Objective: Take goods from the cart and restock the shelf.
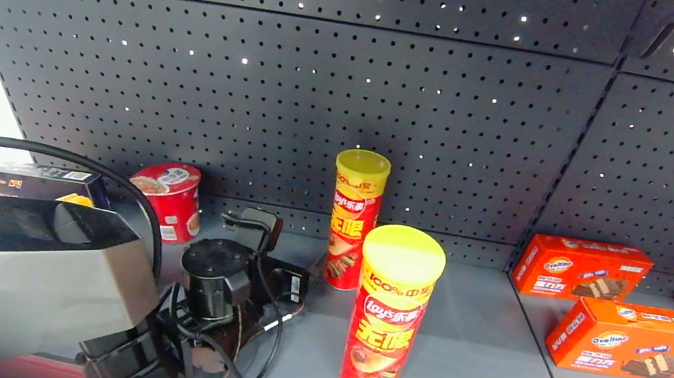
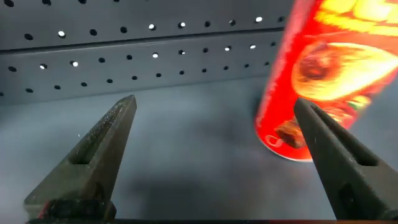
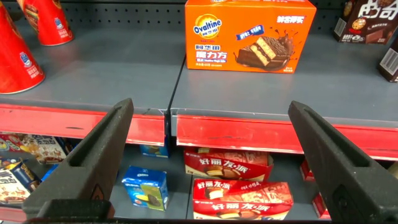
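Cropping hides the top of the red chip can (image 2: 311,74) standing on the shelf (image 1: 483,374) beside the left gripper (image 2: 214,102), wide, empty. Right gripper (image 3: 209,106) wide, facing orange cake box (image 3: 249,37).

The grey shelf (image 1: 483,374) is carrying two upright chip cans. The rear chip can (image 2: 305,74) is standing just past the tip of one of the spread left fingers (image 2: 93,155), with bare board lying between the pair. The front chip can (image 1: 391,319) is standing nearer the shelf's edge. A red cup (image 1: 170,198) and a dark box (image 1: 44,180) are sitting at the back, well apart from the cans. Beyond the gap between the spread right fingers (image 3: 93,155), an orange box (image 3: 249,34) is lying flat on the neighbouring board, with a second orange box (image 1: 581,268) lying behind it and a brown box (image 3: 367,22) standing off to one side.
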Available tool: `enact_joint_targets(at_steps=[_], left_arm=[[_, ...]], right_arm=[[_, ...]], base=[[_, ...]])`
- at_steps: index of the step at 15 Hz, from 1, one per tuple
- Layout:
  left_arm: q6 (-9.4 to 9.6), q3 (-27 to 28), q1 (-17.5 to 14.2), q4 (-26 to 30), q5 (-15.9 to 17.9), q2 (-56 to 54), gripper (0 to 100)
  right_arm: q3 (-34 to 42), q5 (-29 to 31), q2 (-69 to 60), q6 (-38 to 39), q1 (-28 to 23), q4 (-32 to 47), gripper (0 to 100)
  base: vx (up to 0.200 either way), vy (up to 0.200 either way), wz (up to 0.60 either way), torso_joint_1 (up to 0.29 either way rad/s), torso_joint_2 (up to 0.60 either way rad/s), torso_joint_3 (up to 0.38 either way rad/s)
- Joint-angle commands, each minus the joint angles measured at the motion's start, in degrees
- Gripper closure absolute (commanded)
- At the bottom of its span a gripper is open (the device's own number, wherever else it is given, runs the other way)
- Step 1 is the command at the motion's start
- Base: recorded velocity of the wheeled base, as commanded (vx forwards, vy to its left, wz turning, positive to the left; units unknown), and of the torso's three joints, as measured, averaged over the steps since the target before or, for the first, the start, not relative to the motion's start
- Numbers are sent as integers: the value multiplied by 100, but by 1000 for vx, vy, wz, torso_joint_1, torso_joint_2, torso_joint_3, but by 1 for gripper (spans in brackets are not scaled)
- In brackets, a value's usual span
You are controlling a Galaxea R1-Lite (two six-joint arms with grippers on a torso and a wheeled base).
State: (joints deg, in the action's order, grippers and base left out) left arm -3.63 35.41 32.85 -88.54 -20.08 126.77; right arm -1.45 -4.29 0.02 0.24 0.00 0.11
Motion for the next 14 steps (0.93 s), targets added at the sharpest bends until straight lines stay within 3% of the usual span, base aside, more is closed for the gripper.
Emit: enact_joint_targets(at_steps=[1,5,8,11,14], left_arm=[[47,168,-113,3,-58,173,0],[56,256,-253,12,-93,234,0],[56,423,-253,100,-93,296,0],[73,932,-253,496,-84,287,0],[108,932,-174,496,-66,287,0]], right_arm=[[4,-2,-2,2,0,7,0],[-4,-2,-2,2,0,-2,0],[-4,-2,-2,2,0,-2,0],[-4,-10,-2,2,-9,7,0],[4,-2,-2,2,0,-2,0]], base=[[0,0,0,0,0,0],[0,0,0,0,0,0],[0,0,0,0,0,0],[0,0,0,0,0,0],[0,0,0,0,0,0]])
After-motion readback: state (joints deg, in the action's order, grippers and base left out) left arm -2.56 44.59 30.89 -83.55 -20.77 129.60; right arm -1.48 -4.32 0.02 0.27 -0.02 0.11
